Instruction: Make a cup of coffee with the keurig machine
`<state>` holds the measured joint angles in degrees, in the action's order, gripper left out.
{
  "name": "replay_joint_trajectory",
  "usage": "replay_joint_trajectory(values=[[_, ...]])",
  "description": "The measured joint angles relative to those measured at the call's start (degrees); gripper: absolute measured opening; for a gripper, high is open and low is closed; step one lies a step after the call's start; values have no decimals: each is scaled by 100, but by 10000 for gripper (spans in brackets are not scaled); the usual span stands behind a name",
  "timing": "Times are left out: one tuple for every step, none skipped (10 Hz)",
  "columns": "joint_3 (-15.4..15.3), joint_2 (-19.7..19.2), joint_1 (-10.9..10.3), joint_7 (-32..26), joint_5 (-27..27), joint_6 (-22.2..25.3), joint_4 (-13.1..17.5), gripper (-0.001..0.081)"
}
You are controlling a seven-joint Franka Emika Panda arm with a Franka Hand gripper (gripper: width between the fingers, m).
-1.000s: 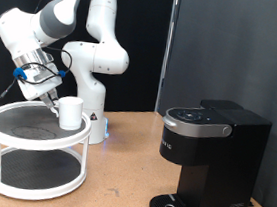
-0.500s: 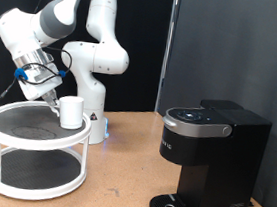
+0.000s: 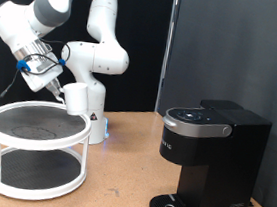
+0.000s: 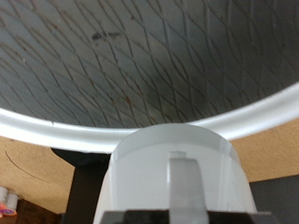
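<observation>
The cup [image 3: 77, 99] is a plain white mug. My gripper [image 3: 64, 91] is shut on its handle and holds it in the air, just above the right edge of a round two-tier stand, at the exterior view's left. In the wrist view the cup [image 4: 149, 173] fills the lower middle with its handle [image 4: 187, 182] down the middle, between the two fingertips at the bottom edge. The keurig machine [image 3: 210, 162] is black and boxy, standing at the exterior view's right with its lid shut. Its round drip base [image 3: 174, 204] has nothing on it.
The white two-tier stand [image 3: 32, 138] has black mesh shelves and sits on the wooden table at the exterior view's left; its rim [image 4: 65, 131] and mesh top show under the cup in the wrist view. The arm's white base [image 3: 92, 88] stands behind it. A black curtain hangs behind.
The gripper has lifted the cup off the stand's top shelf; cup and hand have moved up and slightly right. The keurig machine has not moved.
</observation>
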<state>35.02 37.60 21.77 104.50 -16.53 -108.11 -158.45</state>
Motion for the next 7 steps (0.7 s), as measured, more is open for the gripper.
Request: replay_joint_trajectory(values=[[2,133,32,0,48,182,32,2],[1,127,32,1,47,156,19,2],[-10,127,20,37,-57,87,-11,2],[-105,129,-9,182,-267,-53,-65,2],[-294,133,-78,429,-535,-279,-120,2],[-522,133,-171,675,-788,-533,-157,2],[-758,132,-264,919,-982,-812,-185,2]])
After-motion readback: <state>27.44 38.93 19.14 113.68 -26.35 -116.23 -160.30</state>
